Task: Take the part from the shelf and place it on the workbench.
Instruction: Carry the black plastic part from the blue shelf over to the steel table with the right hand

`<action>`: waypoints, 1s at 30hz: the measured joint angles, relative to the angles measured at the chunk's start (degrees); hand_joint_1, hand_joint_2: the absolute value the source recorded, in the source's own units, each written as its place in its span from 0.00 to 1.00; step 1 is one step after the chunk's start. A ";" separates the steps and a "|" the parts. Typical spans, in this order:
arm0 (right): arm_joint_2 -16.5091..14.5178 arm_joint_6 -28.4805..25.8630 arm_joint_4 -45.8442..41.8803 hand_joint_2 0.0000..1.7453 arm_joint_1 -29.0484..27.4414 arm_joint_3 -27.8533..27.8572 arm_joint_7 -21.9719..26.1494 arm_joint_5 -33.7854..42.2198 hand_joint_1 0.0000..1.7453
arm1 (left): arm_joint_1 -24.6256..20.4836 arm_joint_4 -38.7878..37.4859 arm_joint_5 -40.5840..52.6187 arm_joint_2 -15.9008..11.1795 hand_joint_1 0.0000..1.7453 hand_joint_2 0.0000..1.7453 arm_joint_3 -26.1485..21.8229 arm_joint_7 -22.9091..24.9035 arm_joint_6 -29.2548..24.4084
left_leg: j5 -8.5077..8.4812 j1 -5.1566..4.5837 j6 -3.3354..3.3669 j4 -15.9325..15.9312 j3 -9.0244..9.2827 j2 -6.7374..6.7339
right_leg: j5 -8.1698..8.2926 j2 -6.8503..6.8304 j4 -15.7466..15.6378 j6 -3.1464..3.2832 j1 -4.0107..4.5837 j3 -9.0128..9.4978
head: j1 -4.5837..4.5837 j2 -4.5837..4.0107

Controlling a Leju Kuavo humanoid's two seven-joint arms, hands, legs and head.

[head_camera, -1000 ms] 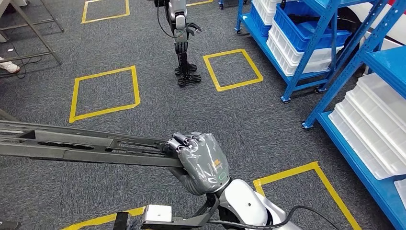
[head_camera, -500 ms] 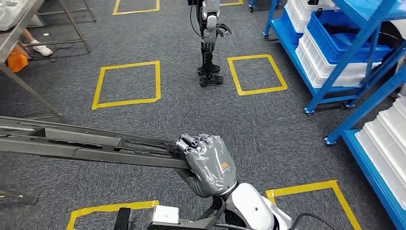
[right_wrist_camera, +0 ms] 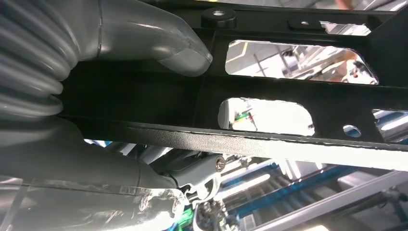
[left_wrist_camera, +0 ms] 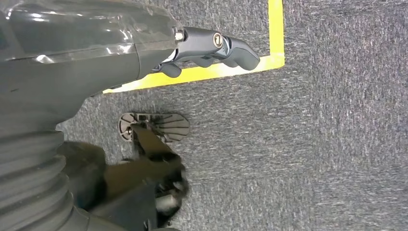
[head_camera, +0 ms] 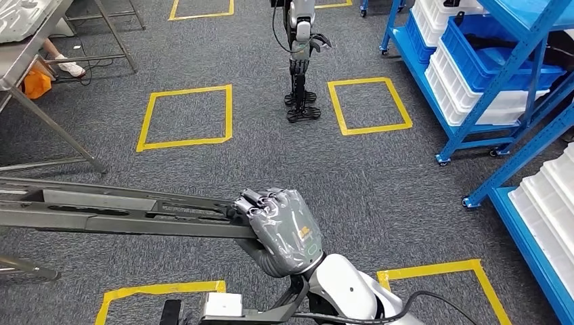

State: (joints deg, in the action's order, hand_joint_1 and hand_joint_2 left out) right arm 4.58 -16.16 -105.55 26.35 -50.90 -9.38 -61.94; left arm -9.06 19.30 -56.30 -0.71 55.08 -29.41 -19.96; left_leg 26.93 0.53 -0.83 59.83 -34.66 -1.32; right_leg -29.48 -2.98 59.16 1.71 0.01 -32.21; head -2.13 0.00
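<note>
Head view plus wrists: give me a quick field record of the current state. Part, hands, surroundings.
part: long dark metal part with cutouts, held roughly level, reaching out to the robot's left
right hand: right hand grips one end of it, thumb pressed on the frame
left hand: left hand hangs above the carpet, holds nothing, fingers extended
floor: grey carpet, yellow tape squares
shelves: blue shelves with white and blue bins, to the robot's right
table: metal table, far left
other: second robot's legs ahead
</note>
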 joint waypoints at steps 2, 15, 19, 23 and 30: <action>-0.02 0.01 0.00 1.00 0.01 0.00 0.00 0.00 1.00 | -0.05 0.00 0.06 0.00 0.00 1.00 0.00 0.05 0.00 | -0.06 -0.42 0.51 -1.06 0.26 0.11 | -0.09 -0.39 -0.10 -0.50 0.08 0.07 | 0.14 0.00; 0.16 0.01 0.00 1.00 -0.21 0.00 0.00 0.01 1.00 | -0.39 -0.02 0.07 -0.03 0.00 1.00 -0.02 0.13 0.02 | 0.05 0.06 1.39 -0.95 0.41 4.71 | 0.48 4.64 2.19 -1.42 -0.57 -2.07 | 2.95 0.00; 0.13 0.03 0.00 1.00 -0.13 0.00 0.00 -0.04 1.00 | -0.32 -0.02 0.06 -0.06 0.00 1.00 -0.02 0.17 0.04 | 0.16 0.28 0.23 -0.68 0.03 5.41 | 0.85 4.32 0.61 -0.44 -0.29 -1.47 | 2.66 0.00; -0.03 0.09 0.00 1.00 -0.01 0.00 0.00 -0.04 1.00 | -0.47 0.00 0.07 -0.10 0.00 1.00 -0.02 0.19 0.04 | 5.32 0.32 -0.79 8.89 -4.13 2.61 | 1.08 2.52 -0.04 0.52 -0.39 -0.97 | 1.21 0.00; -0.13 0.16 0.00 1.00 -0.01 0.00 -0.01 -0.03 1.00 | -0.40 -0.01 0.05 -0.10 0.00 1.00 -0.02 0.23 0.04 | 0.22 -0.04 -0.02 1.03 -0.38 0.48 | 0.30 -0.06 0.02 0.20 0.04 -0.22 | 0.01 0.00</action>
State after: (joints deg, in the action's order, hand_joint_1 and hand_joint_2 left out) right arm 4.46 -16.00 -105.55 26.34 -50.90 -9.38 -61.98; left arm -9.47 19.29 -56.25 -0.81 55.06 -29.17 -19.91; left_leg 27.16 0.49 -0.85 60.87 -35.05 -0.84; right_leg -29.18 -3.05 59.18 1.91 0.05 -32.43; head -2.13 0.00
